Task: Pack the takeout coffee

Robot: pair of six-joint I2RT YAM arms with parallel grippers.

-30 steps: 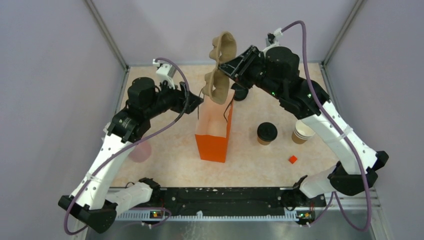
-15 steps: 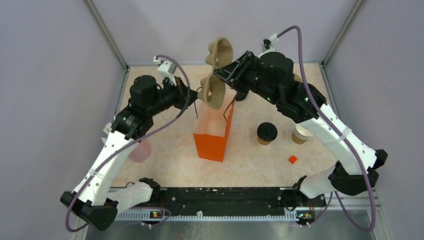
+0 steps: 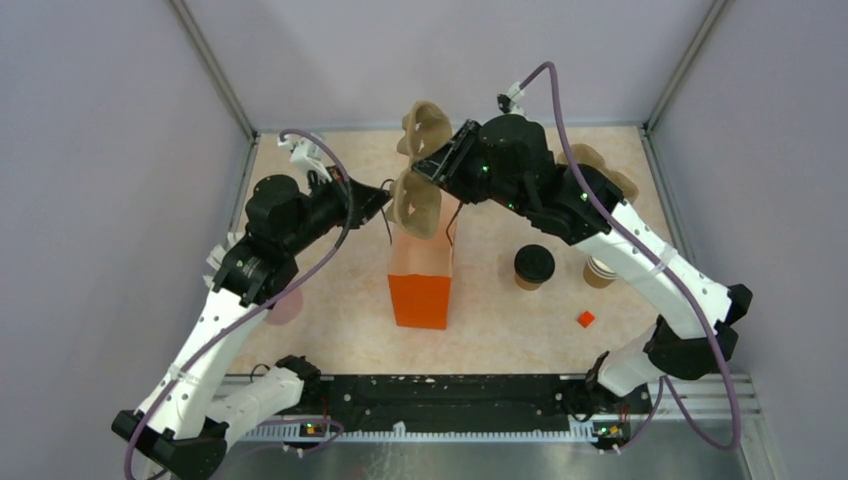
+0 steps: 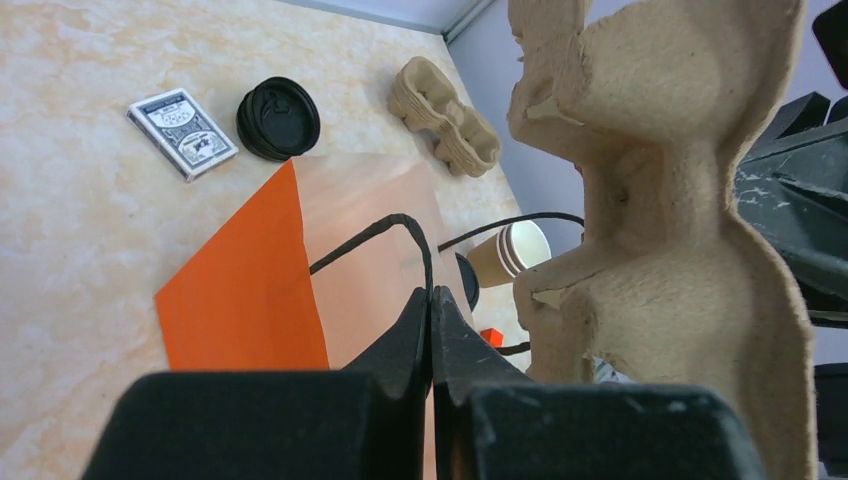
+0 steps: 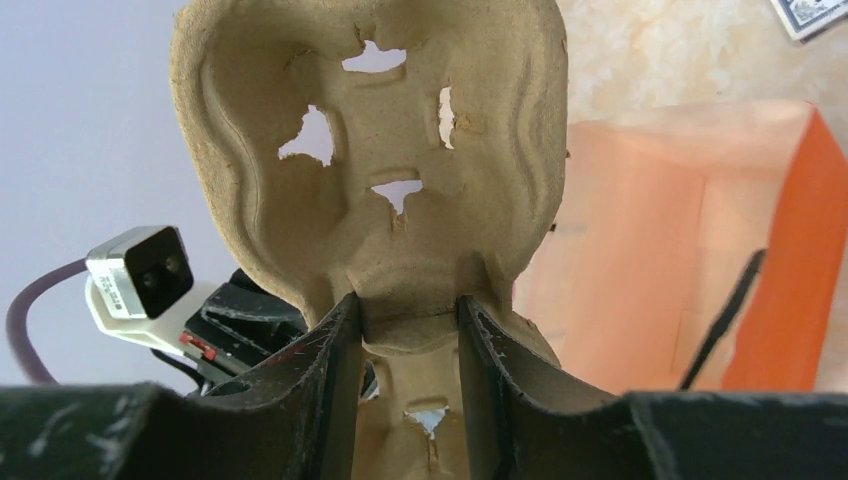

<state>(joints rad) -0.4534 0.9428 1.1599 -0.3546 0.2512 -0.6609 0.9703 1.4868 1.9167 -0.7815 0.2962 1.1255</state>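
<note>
Clamping lobed pulp carrier (image 5: 372,190) — right claw (image 5: 408,318)

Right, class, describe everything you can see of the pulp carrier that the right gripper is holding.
The pulp carrier is tan moulded fibre, matte and rough, with two cup wells joined by a narrow waist; one well's floor has torn slits. It stands on end, the right gripper shut on its waist. Its lower well hangs over the open mouth of the orange bag; contact with the bag cannot be judged.
</note>
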